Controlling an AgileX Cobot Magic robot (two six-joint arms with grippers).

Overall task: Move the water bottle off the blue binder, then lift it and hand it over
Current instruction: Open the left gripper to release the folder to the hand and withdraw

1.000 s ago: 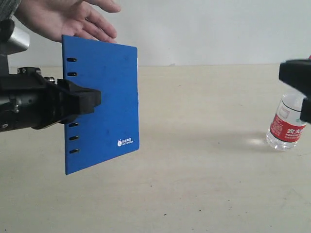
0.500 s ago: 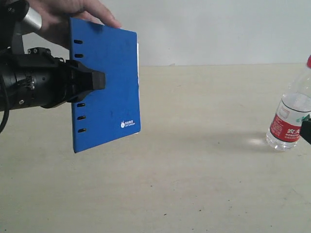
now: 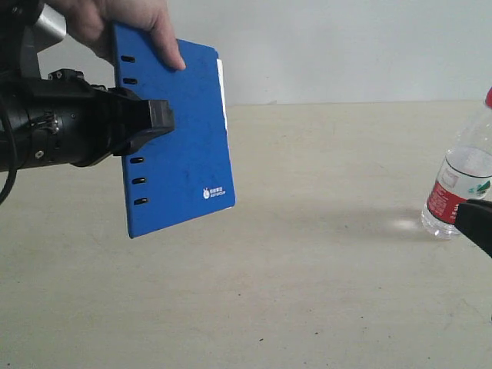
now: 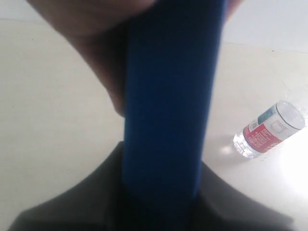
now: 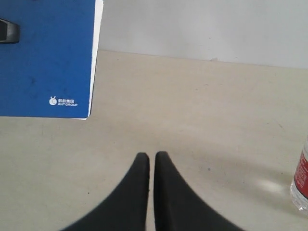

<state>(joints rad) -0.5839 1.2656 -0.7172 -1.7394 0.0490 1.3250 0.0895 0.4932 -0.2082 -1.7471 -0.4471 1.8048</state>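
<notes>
Blue binder (image 3: 188,146) in pincer (image 3: 159,121), hand (image 3: 127,19) atop

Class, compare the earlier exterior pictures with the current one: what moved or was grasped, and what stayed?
The person's hand, open above the blue binder before, now grips its top corner. The binder, held by the left tool, rose and shifted right. The right tool dropped from across the neck of the water bottle to low beside it. Unchanged: the left tool's clamp on the spine edge; the bottle on the table.
</notes>
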